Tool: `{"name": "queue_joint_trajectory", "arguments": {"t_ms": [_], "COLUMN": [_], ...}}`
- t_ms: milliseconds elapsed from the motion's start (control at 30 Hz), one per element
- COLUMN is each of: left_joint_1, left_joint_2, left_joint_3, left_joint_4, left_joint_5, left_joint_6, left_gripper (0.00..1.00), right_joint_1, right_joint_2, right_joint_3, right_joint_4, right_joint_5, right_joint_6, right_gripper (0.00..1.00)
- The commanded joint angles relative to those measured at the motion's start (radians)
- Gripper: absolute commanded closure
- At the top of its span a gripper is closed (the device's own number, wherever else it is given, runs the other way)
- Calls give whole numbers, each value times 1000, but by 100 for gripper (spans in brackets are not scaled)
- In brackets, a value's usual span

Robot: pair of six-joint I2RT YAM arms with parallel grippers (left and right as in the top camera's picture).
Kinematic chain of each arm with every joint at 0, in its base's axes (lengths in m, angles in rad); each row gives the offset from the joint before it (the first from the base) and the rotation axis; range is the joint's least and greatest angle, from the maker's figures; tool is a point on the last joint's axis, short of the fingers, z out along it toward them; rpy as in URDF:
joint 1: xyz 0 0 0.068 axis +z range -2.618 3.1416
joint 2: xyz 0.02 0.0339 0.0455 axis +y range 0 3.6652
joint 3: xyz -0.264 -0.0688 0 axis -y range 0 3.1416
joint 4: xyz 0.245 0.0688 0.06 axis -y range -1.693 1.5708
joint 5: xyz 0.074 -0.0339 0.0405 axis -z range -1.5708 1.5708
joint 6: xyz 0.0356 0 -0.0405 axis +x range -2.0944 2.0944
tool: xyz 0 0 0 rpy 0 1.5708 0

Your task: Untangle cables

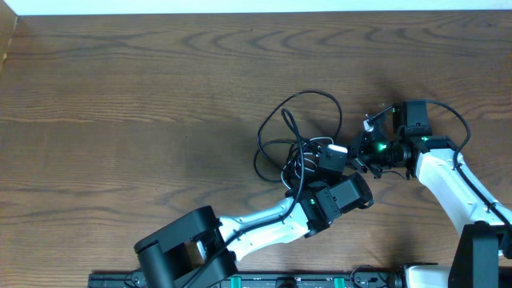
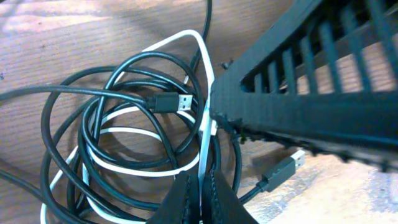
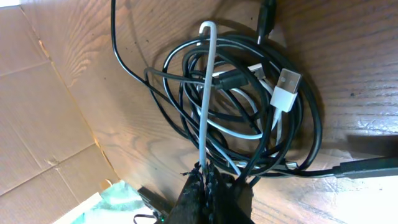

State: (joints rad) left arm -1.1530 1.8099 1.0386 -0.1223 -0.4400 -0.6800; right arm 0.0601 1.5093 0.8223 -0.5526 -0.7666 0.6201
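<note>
The cables (image 1: pixel 300 132) lie in one tangled heap at mid-table, mostly black loops with one white cable (image 2: pixel 134 134) threaded through. My left gripper (image 2: pixel 201 194) is shut on a stretch of the white cable (image 2: pixel 203 146), at the heap's right edge (image 1: pixel 334 156). My right gripper (image 3: pixel 205 177) is also shut, pinching a pale white strand (image 3: pixel 204 106) that rises over the coil. In the overhead view it sits just right of the left one (image 1: pixel 358 152). A black USB plug (image 2: pixel 168 101) and a white USB plug (image 3: pixel 286 84) lie loose in the heap.
The right gripper's ribbed black body (image 2: pixel 311 93) hangs close over the heap in the left wrist view. Cardboard (image 3: pixel 37 93) borders the table's left side. A teal and white object (image 3: pixel 102 202) and a black rail (image 1: pixel 240 280) lie by the near edge.
</note>
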Motion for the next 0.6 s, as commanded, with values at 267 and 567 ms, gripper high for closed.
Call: {"name": "queue_joint_trajectory", "arguments": {"t_ms": [267, 567], "left_joint_1": [0, 18], "left_joint_2": [-179, -407], "left_joint_3": [0, 0], "left_joint_4": [-85, -131], "left_joint_5": [-18, -18], "left_joint_6": [83, 86], "left_gripper": [92, 92], "right_joint_1": [-3, -2], "right_joint_2": [-13, -13], "right_joint_3": [23, 23], "right_joint_4": [3, -15], "right_joint_5": [88, 124], "right_joint_6": [8, 7], "right_gripper": [99, 85]}}
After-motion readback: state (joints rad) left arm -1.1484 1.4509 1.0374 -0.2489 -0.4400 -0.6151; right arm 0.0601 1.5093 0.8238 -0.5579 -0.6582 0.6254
